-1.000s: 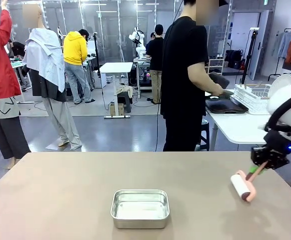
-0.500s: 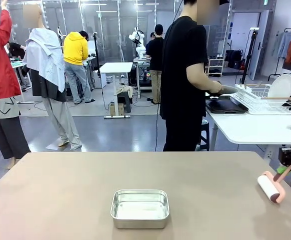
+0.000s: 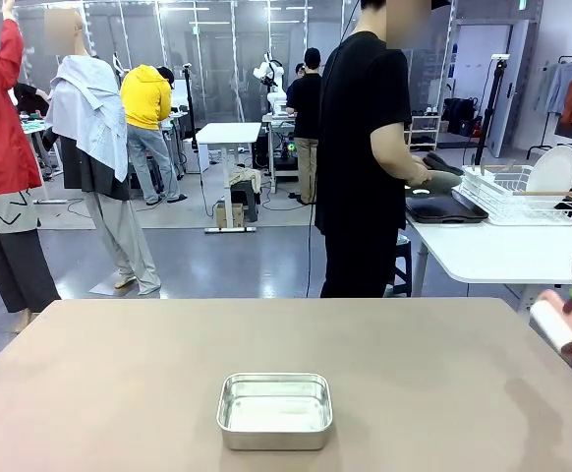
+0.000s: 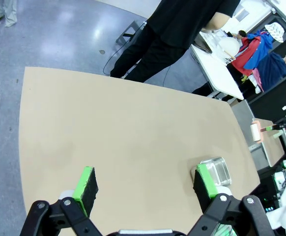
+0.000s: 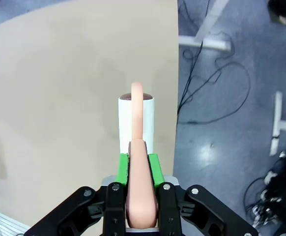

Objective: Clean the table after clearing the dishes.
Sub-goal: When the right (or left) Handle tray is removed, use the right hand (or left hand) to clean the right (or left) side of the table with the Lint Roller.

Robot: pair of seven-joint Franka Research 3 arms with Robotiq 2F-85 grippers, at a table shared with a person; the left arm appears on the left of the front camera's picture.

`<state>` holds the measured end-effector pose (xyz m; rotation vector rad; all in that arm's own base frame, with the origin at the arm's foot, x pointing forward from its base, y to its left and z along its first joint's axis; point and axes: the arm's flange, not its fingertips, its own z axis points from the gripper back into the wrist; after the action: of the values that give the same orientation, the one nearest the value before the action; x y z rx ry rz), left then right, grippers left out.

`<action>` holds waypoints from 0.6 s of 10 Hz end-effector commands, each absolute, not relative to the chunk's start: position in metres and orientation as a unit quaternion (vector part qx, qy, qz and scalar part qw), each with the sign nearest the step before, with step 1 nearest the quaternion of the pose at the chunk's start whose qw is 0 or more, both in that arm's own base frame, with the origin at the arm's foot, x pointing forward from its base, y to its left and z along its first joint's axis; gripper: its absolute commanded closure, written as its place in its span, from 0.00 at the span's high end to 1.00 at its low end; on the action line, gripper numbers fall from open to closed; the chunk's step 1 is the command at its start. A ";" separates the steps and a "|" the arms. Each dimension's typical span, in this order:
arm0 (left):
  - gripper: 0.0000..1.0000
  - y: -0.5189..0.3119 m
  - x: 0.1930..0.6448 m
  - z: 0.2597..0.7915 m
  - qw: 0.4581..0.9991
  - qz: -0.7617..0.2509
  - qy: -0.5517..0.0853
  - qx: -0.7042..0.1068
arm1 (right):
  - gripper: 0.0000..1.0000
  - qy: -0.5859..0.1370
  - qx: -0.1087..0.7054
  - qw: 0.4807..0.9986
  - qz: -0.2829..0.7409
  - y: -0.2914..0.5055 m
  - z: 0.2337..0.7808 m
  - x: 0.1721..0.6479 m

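The right tool (image 5: pixel 138 169) grips the pink roller (image 5: pixel 136 120) at the tabletop's (image 3: pixel 119 374) right edge. The left tool (image 4: pixel 145 184) is wide open. Wiping time: next, roll it back across.

matt table (image 3: pixel 119 393), shiny steel pan (image 3: pixel 274 409)

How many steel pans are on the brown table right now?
1. The steel pan sits near the front middle of the table; the left wrist view shows it near one edge.
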<state>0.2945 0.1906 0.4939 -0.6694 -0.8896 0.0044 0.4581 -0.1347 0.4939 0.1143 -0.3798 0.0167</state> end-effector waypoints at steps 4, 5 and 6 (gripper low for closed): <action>1.00 0.192 0.292 0.495 0.850 -0.003 -0.419 -0.318 | 0.21 -0.220 0.051 0.974 0.024 -0.121 0.532 0.444; 1.00 0.192 0.292 0.495 0.850 -0.003 -0.419 -0.318 | 0.21 -0.220 0.051 0.974 0.024 -0.121 0.532 0.444; 1.00 0.192 0.292 0.495 0.850 -0.003 -0.419 -0.318 | 0.21 -0.220 0.051 0.974 0.024 -0.121 0.532 0.444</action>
<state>0.2945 0.1906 0.4940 -0.6694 -0.8897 0.0044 0.4424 -0.1201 0.5289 0.1098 -0.4401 0.0332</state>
